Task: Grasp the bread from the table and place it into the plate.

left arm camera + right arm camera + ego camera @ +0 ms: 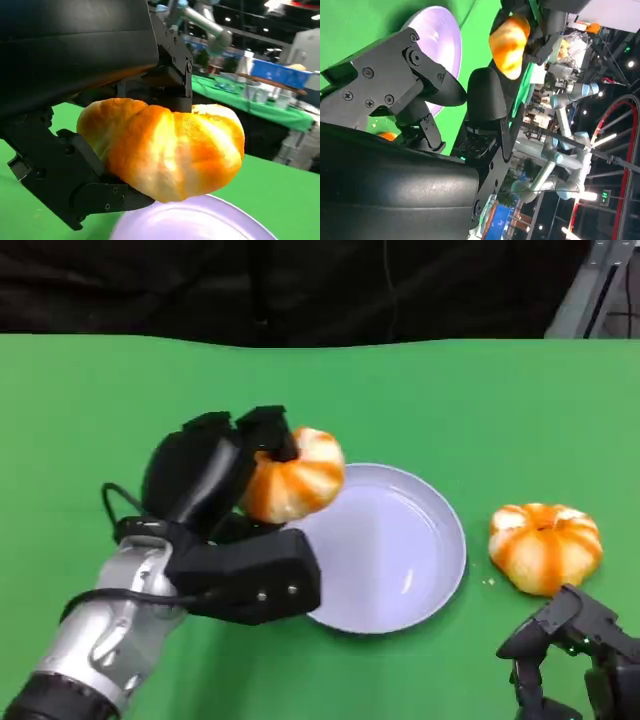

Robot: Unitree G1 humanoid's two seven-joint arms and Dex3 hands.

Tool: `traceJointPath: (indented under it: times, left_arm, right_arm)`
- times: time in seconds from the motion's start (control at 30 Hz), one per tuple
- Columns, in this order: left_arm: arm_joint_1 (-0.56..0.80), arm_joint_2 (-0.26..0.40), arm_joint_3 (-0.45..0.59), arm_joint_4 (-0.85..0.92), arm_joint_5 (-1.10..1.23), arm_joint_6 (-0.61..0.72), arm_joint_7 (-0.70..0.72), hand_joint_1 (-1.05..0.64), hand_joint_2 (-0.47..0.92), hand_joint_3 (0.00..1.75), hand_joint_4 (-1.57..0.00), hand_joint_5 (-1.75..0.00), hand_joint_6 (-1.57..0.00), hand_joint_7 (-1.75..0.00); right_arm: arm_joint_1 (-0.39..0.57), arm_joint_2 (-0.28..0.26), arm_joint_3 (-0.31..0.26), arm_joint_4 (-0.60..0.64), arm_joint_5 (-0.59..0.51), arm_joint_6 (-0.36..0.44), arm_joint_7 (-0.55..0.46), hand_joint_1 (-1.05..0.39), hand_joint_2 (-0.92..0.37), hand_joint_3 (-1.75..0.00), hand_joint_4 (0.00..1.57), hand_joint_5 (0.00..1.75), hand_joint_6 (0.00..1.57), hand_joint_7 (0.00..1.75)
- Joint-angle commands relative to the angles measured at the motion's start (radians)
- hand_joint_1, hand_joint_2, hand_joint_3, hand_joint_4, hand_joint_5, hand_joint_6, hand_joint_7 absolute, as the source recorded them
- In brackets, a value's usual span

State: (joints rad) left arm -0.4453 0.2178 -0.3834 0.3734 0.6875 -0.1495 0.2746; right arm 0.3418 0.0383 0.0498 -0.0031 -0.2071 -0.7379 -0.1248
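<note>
The bread [295, 476] sits in my left hand [225, 515], left of centre in the head view, pinched between my upper fingers and the thick lower one. It hangs over the left rim of the plate [430, 570], not yet over the middle. The plate's centre lies to the right of the bread, so I judge the coming move to be a short carry rightward and down. Its long axis runs roughly across the frame, tilted up toward the right.

In the left wrist view the bread [165, 147] is a plump, ridged, pumpkin-like roll with a glossy orange crust fading to pale seams; it looks soft. Just below it curves the plate [200, 220], smooth, shallow, pale lavender, faintly shiny.

A second bread [545, 545] of the same shape rests on the green table [100, 400] right of the plate. My right hand [575, 650] is at the lower right, near it, holding nothing; its fingers are nearly closed.
</note>
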Motion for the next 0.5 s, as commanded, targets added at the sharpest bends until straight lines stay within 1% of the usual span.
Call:
traceJointPath:
  times: [0.03,0.1,0.17,0.2,0.23,0.37,0.4,0.43,0.5]
  left_arm:
    - [-0.013,-0.015,-0.017,-0.024,0.000,0.005,-0.046,-0.05,0.56,0.96,-0.80,-1.75,-0.66,-1.75]
    - [-0.027,-0.028,-0.030,-0.005,0.003,-0.005,-0.050,-0.05,0.59,0.89,-0.81,-1.75,-0.66,-1.75]
    - [-0.051,-0.042,-0.049,0.029,0.017,-0.005,-0.056,-0.05,0.60,0.87,-0.81,-1.75,-0.66,-1.74]
    - [-0.061,-0.045,-0.057,0.043,0.023,-0.004,-0.058,-0.06,0.61,0.82,-0.80,-1.75,-0.69,-1.65]
    - [-0.068,-0.048,-0.063,0.053,0.027,-0.004,-0.057,-0.06,0.62,0.80,-0.80,-1.75,-0.70,-1.61]
    - [-0.074,-0.050,-0.065,0.065,0.030,-0.008,-0.054,-0.06,0.63,0.77,-0.79,-1.75,-0.71,-1.57]
    - [-0.099,-0.076,-0.081,0.119,0.035,-0.011,-0.045,-0.06,0.63,0.76,-0.79,-1.75,-0.71,-1.57]
    - [-0.118,-0.095,-0.094,0.161,0.039,-0.014,-0.037,-0.06,0.69,0.58,-0.79,-1.75,-0.67,-1.60]
    - [-0.143,-0.116,-0.107,0.215,0.041,-0.023,-0.024,-0.05,0.74,0.44,-0.79,-1.75,-0.65,-1.63]
  right_arm:
    - [0.001,-0.003,0.001,-0.007,0.009,-0.006,-0.002,-0.12,-0.49,-1.24,0.84,1.75,0.74,1.53]
    - [0.011,0.002,0.005,-0.024,0.007,0.012,-0.003,-0.12,-0.49,-1.23,0.84,1.75,0.75,1.53]
    - [0.018,0.007,0.006,-0.035,0.003,0.022,-0.007,-0.11,-0.49,-1.22,0.84,1.75,0.75,1.53]
    - [0.020,0.008,0.007,-0.038,0.002,0.023,-0.008,-0.11,-0.50,-1.22,0.83,1.75,0.75,1.53]
    - [0.021,0.009,0.007,-0.041,0.001,0.024,-0.009,-0.11,-0.50,-1.21,0.83,1.75,0.75,1.53]
    - [0.023,0.010,0.007,-0.044,-0.001,0.028,-0.009,-0.11,-0.51,-1.20,0.83,1.75,0.75,1.53]
    - [0.021,0.004,0.005,-0.040,0.001,0.023,-0.005,-0.11,-0.51,-1.20,0.83,1.75,0.75,1.53]
    - [0.020,0.000,0.004,-0.037,0.003,0.020,-0.002,-0.12,-0.51,-1.20,0.83,1.75,0.74,1.53]
    - [0.018,-0.004,0.004,-0.034,0.004,0.017,0.001,-0.13,-0.51,-1.19,0.83,1.75,0.74,1.54]
